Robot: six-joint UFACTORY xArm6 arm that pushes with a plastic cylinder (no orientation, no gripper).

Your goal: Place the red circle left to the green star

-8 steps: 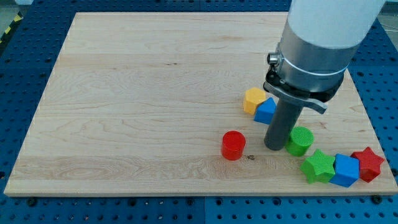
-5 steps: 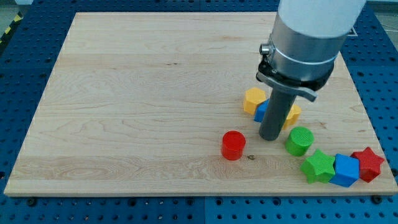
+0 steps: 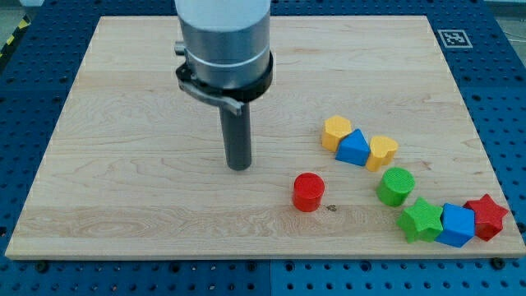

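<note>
The red circle [image 3: 309, 191] is a short red cylinder standing on the wooden board [image 3: 148, 123], right of centre near the view's bottom. The green star [image 3: 421, 219] lies well to its right, near the bottom right corner, touching a blue block [image 3: 457, 225]. My tip [image 3: 239, 167] rests on the board up and to the left of the red circle, a clear gap apart from it and far from the green star.
A green cylinder [image 3: 396, 186] stands just up-left of the green star. A red star [image 3: 486, 216] lies right of the blue block. A yellow block [image 3: 335, 131], a blue block [image 3: 353, 148] and a yellow heart [image 3: 382, 152] form a row above.
My tip has swept left from beside the green cylinder and blue block to up-left of the red circle. No block has moved.
</note>
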